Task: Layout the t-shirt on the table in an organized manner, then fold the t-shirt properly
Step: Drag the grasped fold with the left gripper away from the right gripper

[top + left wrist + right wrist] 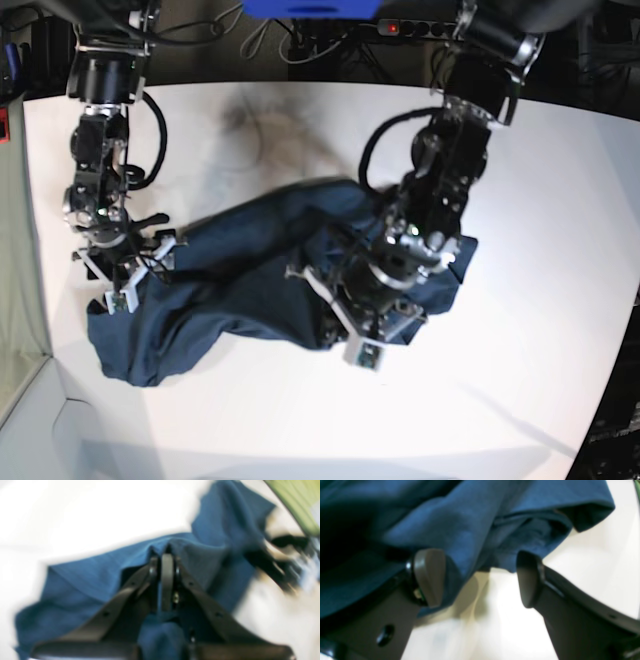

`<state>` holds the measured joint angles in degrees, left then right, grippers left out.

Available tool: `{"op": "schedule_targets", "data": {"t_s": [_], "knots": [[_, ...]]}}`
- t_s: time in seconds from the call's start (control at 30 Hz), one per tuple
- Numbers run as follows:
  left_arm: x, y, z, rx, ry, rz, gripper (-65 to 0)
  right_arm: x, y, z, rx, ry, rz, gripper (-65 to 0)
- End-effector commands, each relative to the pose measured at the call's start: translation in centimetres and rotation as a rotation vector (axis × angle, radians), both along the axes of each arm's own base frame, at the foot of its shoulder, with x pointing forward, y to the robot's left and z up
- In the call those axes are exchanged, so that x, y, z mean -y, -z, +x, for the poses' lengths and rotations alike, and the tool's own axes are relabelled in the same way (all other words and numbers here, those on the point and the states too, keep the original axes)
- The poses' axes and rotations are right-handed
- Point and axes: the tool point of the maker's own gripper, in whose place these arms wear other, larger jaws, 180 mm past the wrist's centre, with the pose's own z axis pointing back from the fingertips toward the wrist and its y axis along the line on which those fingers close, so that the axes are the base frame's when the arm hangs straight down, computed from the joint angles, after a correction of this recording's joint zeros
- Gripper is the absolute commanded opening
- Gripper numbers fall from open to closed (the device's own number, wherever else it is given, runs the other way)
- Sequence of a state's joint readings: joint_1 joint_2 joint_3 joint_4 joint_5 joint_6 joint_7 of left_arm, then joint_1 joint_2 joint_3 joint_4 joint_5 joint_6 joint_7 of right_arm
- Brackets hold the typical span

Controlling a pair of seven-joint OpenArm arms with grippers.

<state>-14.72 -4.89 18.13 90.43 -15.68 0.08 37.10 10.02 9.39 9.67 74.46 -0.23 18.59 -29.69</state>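
White surface (pixel 560 200) carries the crumpled t-shirt (pixel 230 290): left end effector (pixel 167 555) pinches a fold to spread it, right end effector (pixel 480 577) gapes at the hem.

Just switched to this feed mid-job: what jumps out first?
The crumpled dark navy blue cotton t-shirt lies bunched across the middle of the large white table. The left gripper is shut on a raised fold of it, while the right gripper stands open at the shirt's other end, with cloth draped over one finger.
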Motion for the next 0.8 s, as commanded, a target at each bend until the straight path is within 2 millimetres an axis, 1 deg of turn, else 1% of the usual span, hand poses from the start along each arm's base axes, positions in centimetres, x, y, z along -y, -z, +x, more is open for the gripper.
{"op": "schedule_targets", "data": {"t_s": [0.0, 0.1, 0.13, 0.2, 0.27, 0.3, 0.37, 0.4, 0.43, 0.47, 0.57, 0.6, 0.67, 0.77], "knots": [[-0.8, -3.1, 2.4, 0.081, -0.031, -0.022, -64.8, 0.5, -2.2, 1.4, 0.070, 0.000, -0.009, -20.2], [-3.8, -6.1, 7.1, 0.128, -0.113, -0.015, -64.8, 0.6, -2.3, 1.4, 0.070, 0.001, -0.012, -20.2], [-4.5, -7.2, 8.5, 0.147, -0.135, -0.015, -64.8, 0.6, -2.3, 1.4, 0.070, 0.001, -0.012, -20.2], [-6.0, -8.7, 11.5, 0.184, -0.181, -0.023, -64.8, 0.6, -2.1, 1.2, 0.066, 0.001, -0.013, -20.2], [-6.9, -9.8, 13.8, 0.223, -0.210, -0.020, -64.8, 0.5, -2.3, 1.1, 0.074, -0.002, -0.016, -20.2], [-7.5, -10.0, 14.9, 0.235, -0.228, -0.015, -64.8, 0.5, -2.1, 0.6, 0.069, -0.004, -0.018, -20.2], [-8.4, -10.6, 17.1, 0.257, -0.261, -0.015, -64.8, 0.3, -2.6, 0.3, 0.083, -0.009, -0.023, -20.2], [-8.2, -10.4, 17.7, 0.253, -0.269, -0.021, -64.8, 0.2, -3.1, 0.3, 0.098, -0.012, -0.026, -20.2], [-8.5, -9.9, 18.4, 0.246, -0.283, -0.020, -64.8, 0.1, -3.5, 0.3, 0.108, -0.014, -0.030, -20.2], [-8.9, -10.0, 19.2, 0.253, -0.299, -0.020, -64.8, 0.1, -3.6, 0.0, 0.112, -0.017, -0.034, -20.2], [-10.8, -8.6, 20.6, 0.250, -0.353, -0.004, -64.8, -0.1, -4.4, -0.7, 0.133, -0.026, -0.048, -20.2], [-11.3, -8.6, 20.9, 0.264, -0.367, -0.003, -64.8, -0.2, -4.5, -1.0, 0.134, -0.029, -0.051, -20.2], [-12.2, -9.4, 21.5, 0.313, -0.392, -0.007, -64.8, -0.3, -4.5, -1.7, 0.134, -0.033, -0.056, -20.2], [-13.0, -11.7, 22.4, 0.383, -0.414, -0.015, -64.8, -0.7, -4.1, -2.5, 0.125, -0.042, -0.057, -20.2]]}}
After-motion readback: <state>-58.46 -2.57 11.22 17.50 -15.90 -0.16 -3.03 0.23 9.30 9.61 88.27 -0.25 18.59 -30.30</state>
